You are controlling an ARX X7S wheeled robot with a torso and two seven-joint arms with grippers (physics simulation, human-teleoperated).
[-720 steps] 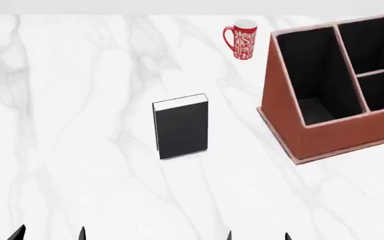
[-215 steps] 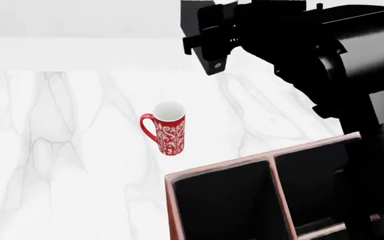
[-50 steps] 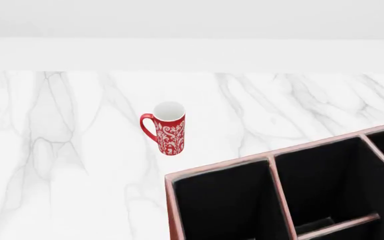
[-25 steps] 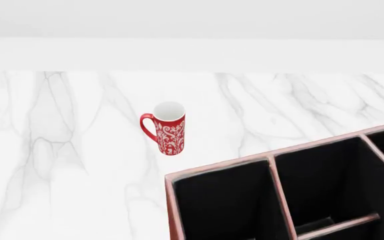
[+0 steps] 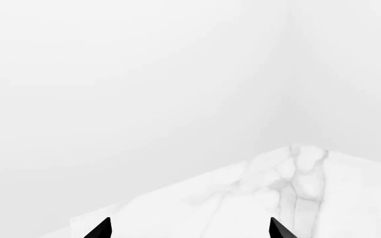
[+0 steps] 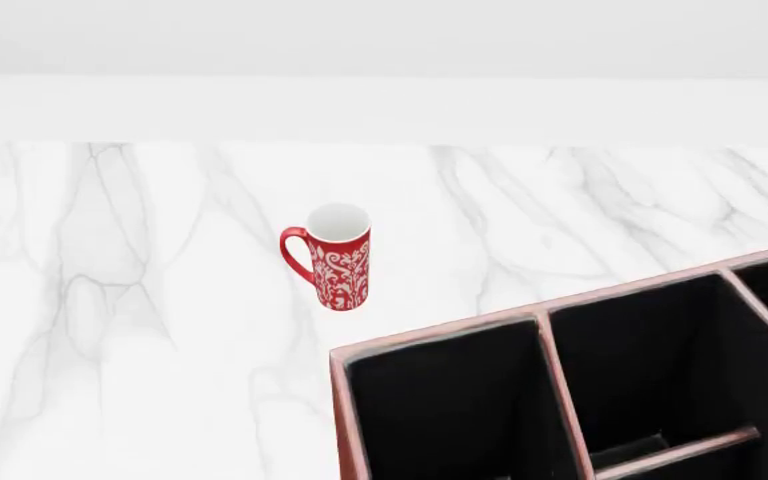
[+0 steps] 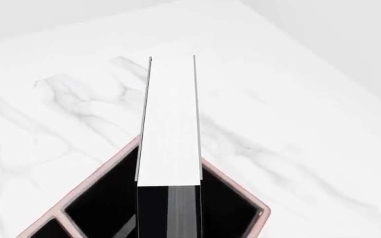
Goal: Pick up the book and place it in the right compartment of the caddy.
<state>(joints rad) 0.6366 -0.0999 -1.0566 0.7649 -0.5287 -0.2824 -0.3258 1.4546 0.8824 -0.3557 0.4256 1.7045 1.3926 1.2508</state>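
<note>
The book (image 7: 170, 124) shows only in the right wrist view, seen end-on: white page edge, thin black covers, black end nearest the camera. It hangs in my right gripper above a corner compartment of the caddy (image 7: 247, 196); the gripper's fingers are hidden by the book. In the head view the reddish-brown caddy (image 6: 438, 335) with pale pink rims and black divided interior fills the lower right; neither the book nor an arm shows there. My left gripper (image 5: 189, 230) is open and empty over the marble table.
A red patterned mug (image 6: 337, 257) stands upright on the white marble table (image 6: 131, 300), just beyond the caddy's far left corner. A white wall runs along the table's far edge. The left wrist view shows a table corner (image 5: 296, 148).
Nothing has moved in the head view over the last second. About four seconds ago my right arm filled its upper right; it is out of that view now.
</note>
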